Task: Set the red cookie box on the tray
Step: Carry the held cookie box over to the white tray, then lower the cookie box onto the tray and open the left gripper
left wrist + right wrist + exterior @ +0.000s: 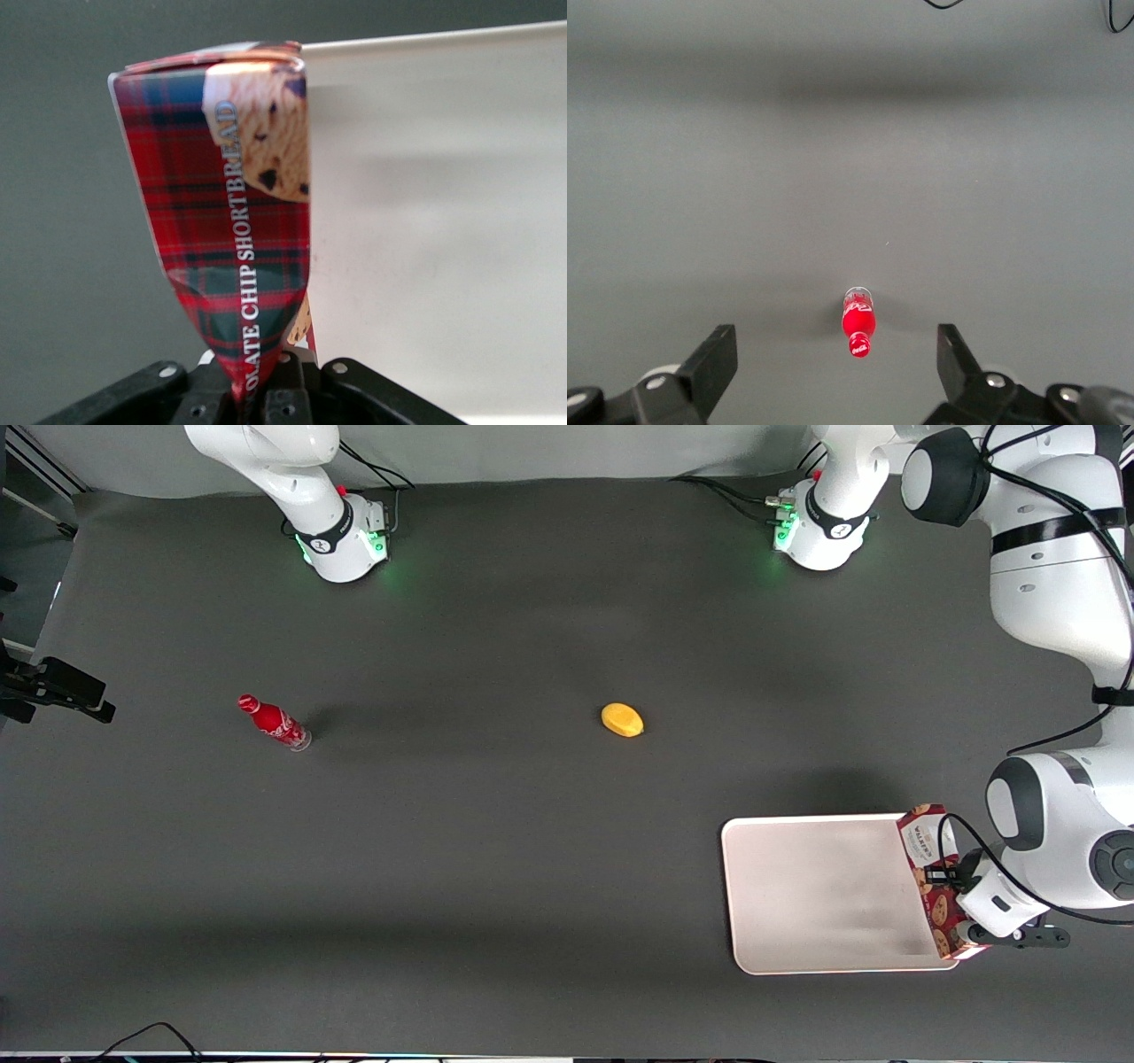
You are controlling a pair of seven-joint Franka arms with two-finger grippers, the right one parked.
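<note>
The red cookie box point(932, 879), dark-red plaid with cookie pictures, is held in the air over the rim of the cream-white tray point(819, 890) at the working arm's end of the table. My left gripper point(955, 886) is shut on the box's middle. In the left wrist view the plaid box point(226, 204) is pinched between the fingers point(306, 365), its side crumpled inward, with the tray point(434, 221) beside it.
A yellow mango-like fruit point(622, 720) lies mid-table, farther from the front camera than the tray. A small red soda bottle point(274, 723) lies toward the parked arm's end, also seen as the bottle point(858, 324) in the right wrist view. Dark grey mat covers the table.
</note>
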